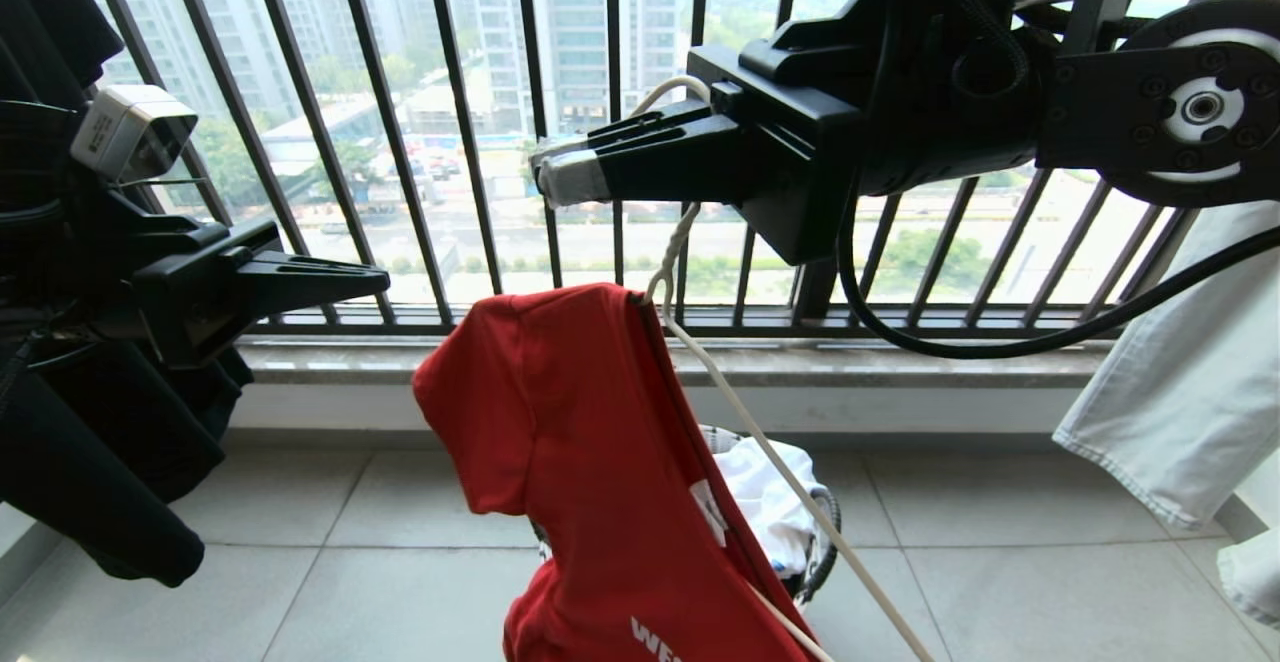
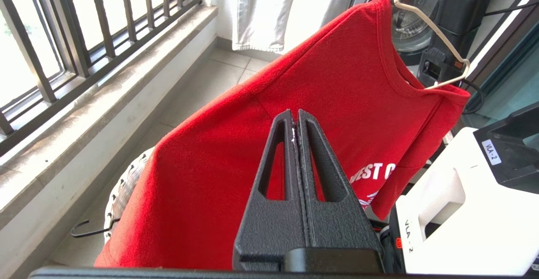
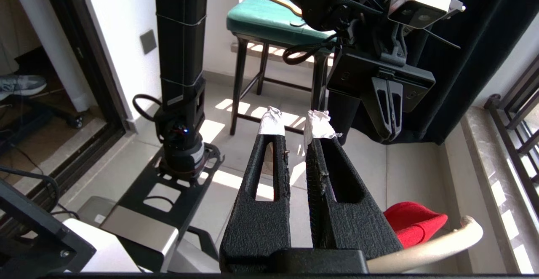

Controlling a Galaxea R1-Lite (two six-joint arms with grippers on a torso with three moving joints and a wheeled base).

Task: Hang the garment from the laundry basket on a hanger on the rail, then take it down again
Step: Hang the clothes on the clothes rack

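We see right gripper [image 1: 548,174] level, pinching hanger [image 1: 700,362] hook near its base, shirt [image 1: 590,462] dangling over basket [image 1: 825,542], left gripper [image 1: 385,282] closed, empty, level.

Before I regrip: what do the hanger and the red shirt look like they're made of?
The hanger: thin off-white rod, smooth and slightly glossy, probably plastic or coated wire; the look leaves that open. The garment: soft matte knit, likely cotton jersey, with a ribbed collar and drape folds.

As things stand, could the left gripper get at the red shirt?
Probably yes. The left gripper is shut and points at the red shirt, which droops off the hanger with only open air between. The right gripper sits higher, out of that path.
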